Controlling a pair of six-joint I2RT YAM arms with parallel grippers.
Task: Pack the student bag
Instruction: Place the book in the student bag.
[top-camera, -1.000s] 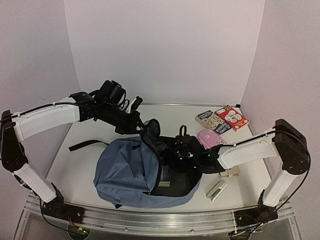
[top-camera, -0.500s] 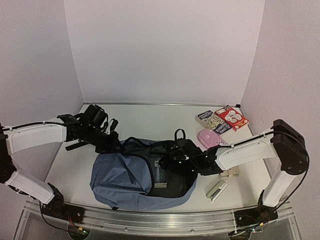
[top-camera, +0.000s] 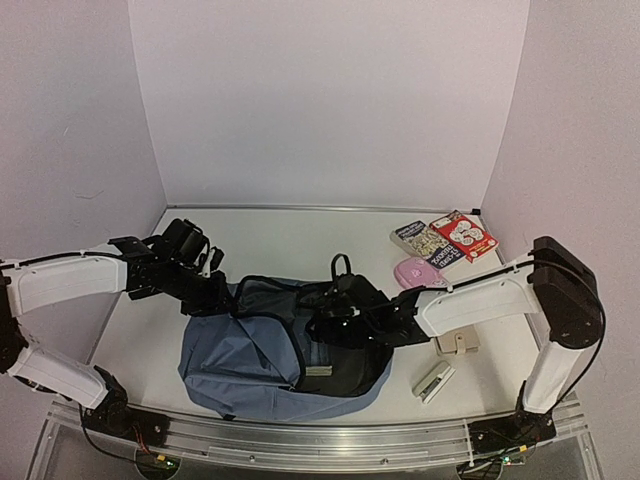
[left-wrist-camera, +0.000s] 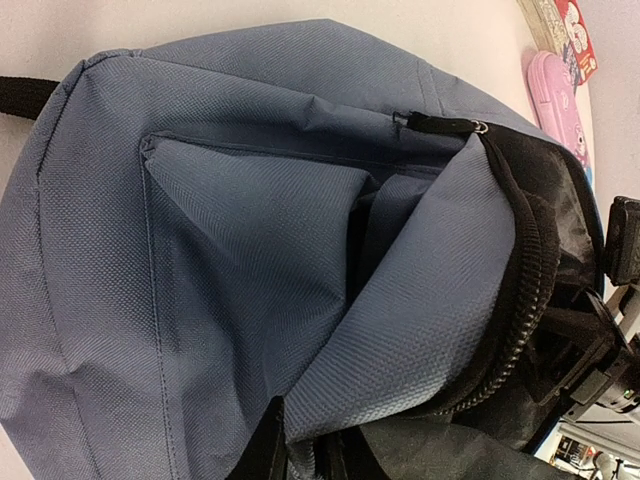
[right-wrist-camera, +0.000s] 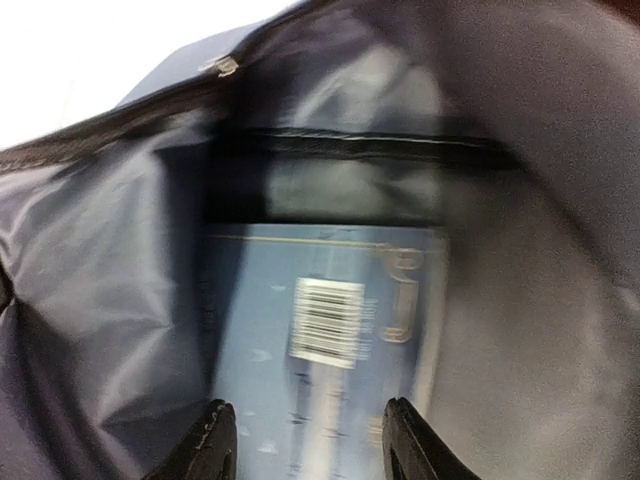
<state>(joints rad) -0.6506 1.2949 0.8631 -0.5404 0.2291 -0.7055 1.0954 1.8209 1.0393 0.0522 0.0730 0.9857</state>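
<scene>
Inside the open mouth of the student bag (top-camera: 235, 350), the right tool (right-wrist-camera: 305, 452) is held with fingers spread and nothing between them. A blue book (right-wrist-camera: 325, 330) is seen flat just ahead. The bag's long axis is laid across the desk (top-camera: 300, 235), and its front flap is pinched by the left tool (left-wrist-camera: 300, 458).

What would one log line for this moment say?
left hand: pinching bag flap | right hand: open, inside bag over blue book
</scene>
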